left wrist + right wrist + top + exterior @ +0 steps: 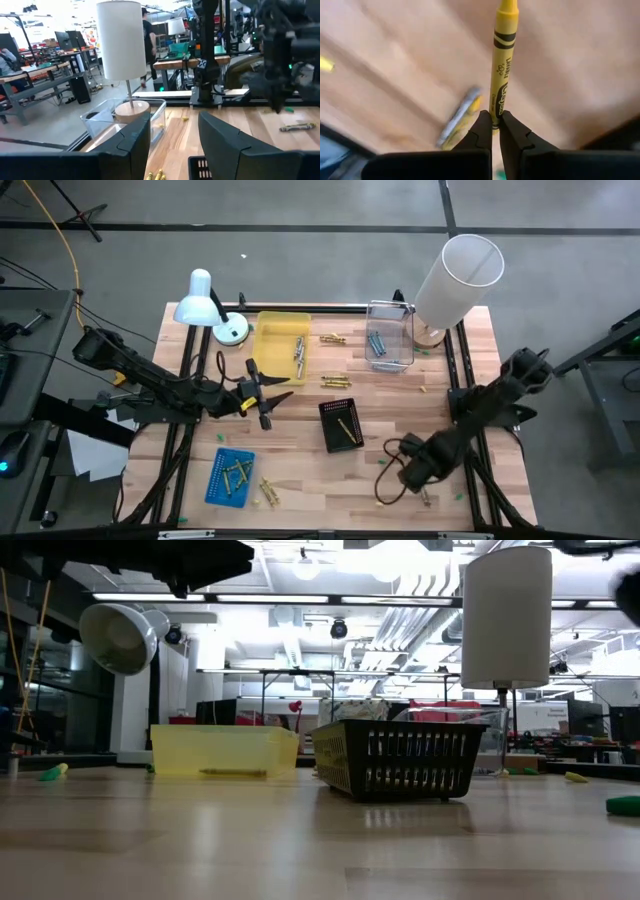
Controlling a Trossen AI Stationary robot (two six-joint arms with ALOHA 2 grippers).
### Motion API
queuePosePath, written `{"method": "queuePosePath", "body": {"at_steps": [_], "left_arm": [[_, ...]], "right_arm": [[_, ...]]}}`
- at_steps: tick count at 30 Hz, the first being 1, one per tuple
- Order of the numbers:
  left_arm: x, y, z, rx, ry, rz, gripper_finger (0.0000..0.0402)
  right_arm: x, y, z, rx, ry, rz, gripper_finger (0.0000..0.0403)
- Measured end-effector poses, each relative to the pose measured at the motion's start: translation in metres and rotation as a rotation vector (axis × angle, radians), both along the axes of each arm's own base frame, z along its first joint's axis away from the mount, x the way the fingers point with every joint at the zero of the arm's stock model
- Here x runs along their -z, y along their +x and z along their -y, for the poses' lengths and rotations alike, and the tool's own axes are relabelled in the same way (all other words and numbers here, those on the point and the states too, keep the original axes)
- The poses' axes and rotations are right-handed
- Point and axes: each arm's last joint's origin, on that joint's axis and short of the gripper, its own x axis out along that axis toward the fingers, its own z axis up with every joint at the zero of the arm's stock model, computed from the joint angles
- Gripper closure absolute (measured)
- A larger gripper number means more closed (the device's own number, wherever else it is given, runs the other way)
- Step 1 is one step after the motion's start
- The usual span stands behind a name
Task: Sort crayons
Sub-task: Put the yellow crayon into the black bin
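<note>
right pincer clamped narrow on the lower end of a yellow crayon, low over the near right part of the bench, close to the bench's front edge. in the wrist view, crayon sticking straight out past the fingertips, held only at its very end. just beyond it, another crayon lying blurred on the wood.

best carried slowly: with so short a bite, likely to pivot or slip if swung fast. worth lifting clear of the loose crayon below before travelling, then lowering well inside a tray's walls before letting go. likely target a judgement only: black basket at mid-bench already holding a yellow stick, yellow tray and clear tray farther back, blue tray near the front left.

left pincer partly open, empty, hanging over mid-left bench beside the yellow tray.

more crayons scattered: a pair between the yellow and clear trays, a few by the blue tray.

writing on the held crayon's wrapper present, probably the maker's name, too blurred to read surely.
</note>
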Motion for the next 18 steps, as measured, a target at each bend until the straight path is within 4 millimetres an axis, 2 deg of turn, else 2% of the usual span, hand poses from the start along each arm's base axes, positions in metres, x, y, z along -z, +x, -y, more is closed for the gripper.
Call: {"method": "queuePosePath", "body": {"at_steps": [4, 8, 10, 14, 18], "left_arm": [[0.002, 0.000, 0.000, -0.021, 0.035, -0.033, 0.0247], [0.005, -0.001, -0.001, -0.050, 0.030, -0.059, 0.0247], [0.006, -0.001, 0.000, -0.054, 0.025, -0.061, 0.0247], [0.005, -0.003, 0.006, -0.025, 0.034, -0.064, 0.0247], [-0.004, -0.012, 0.012, 0.013, 0.051, -0.035, 0.0247]], "right_arm": [[-0.030, 0.016, 0.018, -0.059, -0.124, 0.141, 0.0402], [-0.043, 0.034, 0.034, -0.127, -0.241, 0.312, 0.0402], [-0.042, 0.044, 0.042, -0.156, -0.273, 0.381, 0.0402], [-0.026, 0.062, 0.057, -0.243, -0.301, 0.503, 0.0402], [-0.017, 0.079, 0.074, -0.318, -0.380, 0.636, 0.0402]]}}
